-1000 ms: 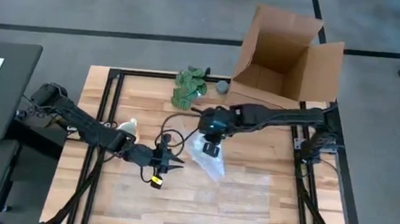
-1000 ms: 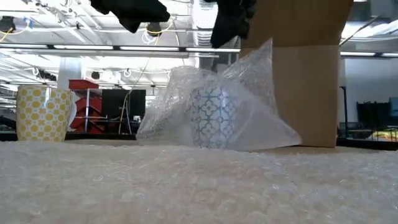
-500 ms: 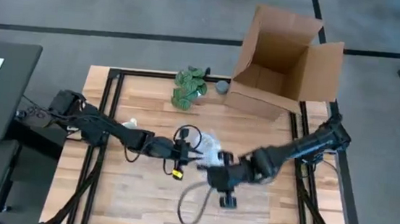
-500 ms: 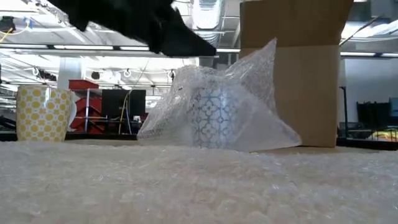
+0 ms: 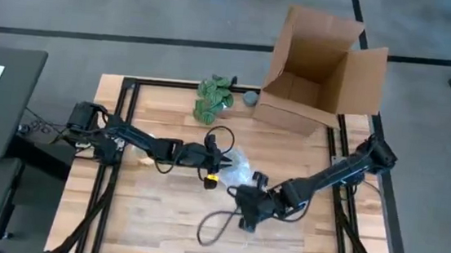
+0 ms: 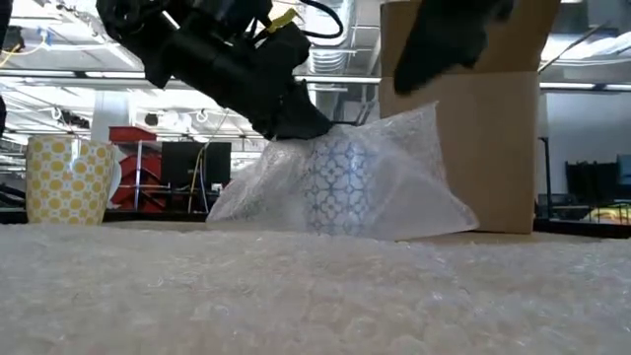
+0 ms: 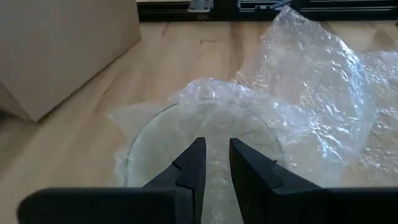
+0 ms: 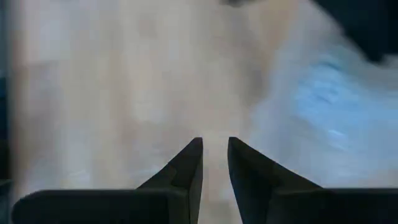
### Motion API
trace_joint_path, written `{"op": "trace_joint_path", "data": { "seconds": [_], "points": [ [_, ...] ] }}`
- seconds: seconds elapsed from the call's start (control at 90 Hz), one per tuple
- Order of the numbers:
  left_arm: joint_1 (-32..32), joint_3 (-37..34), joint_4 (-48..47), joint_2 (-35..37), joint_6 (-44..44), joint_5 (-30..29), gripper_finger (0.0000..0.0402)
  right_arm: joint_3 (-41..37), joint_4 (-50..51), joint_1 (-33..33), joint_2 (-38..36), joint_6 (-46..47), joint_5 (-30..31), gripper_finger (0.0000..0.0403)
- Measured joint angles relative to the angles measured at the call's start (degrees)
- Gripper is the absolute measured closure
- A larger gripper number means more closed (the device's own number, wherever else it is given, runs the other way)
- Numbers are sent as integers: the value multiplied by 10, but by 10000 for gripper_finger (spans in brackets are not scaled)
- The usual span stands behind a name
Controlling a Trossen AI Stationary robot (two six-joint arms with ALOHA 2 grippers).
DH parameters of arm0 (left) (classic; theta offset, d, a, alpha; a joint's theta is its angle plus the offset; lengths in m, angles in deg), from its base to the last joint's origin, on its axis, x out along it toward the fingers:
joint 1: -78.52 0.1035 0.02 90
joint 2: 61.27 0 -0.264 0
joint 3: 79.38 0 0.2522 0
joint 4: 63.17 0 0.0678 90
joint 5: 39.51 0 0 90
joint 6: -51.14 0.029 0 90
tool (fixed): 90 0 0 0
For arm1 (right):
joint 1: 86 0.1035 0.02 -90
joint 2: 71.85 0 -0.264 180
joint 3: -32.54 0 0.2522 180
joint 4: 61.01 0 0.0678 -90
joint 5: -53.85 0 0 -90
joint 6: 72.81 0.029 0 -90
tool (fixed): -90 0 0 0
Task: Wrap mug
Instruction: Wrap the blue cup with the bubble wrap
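The cardboard box (image 5: 322, 65) stands open at the table's (image 5: 152, 218) far right corner, and everything else is placed from it. A sheet of bubble wrap (image 6: 380, 182) lies crumpled well in front of the box, toward the middle of the table, and the mug (image 6: 335, 185), white with a blue pattern, stands upright inside that wrap, its side showing through the film in the low view.

The step in hand looks like folding the loose film over the mug. To do it well, the left gripper (image 7: 215, 163) should take a real fold of film at the mug's top, not skate over it, and draw it across without tipping the mug; the right gripper (image 8: 214, 160) would best pin the sheet's free edge flat on the wood.

The left gripper is at the wrap, on the side away from the box, its fingers nearly pressed together with only a narrow slit between them, tips at the film over the mug's mouth; I cannot tell whether film is pinched. The right gripper, further from the box and beside the wrap, shows the same narrow gap, holding nothing, low over bare wood.
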Motion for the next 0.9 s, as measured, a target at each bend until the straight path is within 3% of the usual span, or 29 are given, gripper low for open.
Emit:
{"op": "trace_joint_path", "data": {
  "seconds": [0.189, 0.344, 0.489, 0.722, 0.9],
  "points": [
    [0, 0, -2, 0, -5, -3, 350, -22, 59, -29, 0, 114, 36, 337],
    [-3, 0, -4, 0, -6, -6, 350, -23, 77, -28, -14, 118, 38, 322],
    [-4, 0, -7, 0, -7, -6, 350, -23, 74, -10, -50, 117, 41, 281],
    [-4, 0, -8, 0, -8, -5, 350, -34, 112, 2, -58, 190, 109, 189],
    [-4, -1, -8, 0, -8, -5, 350, -107, 29, 1, -57, 213, 112, 172]
  ]
}}
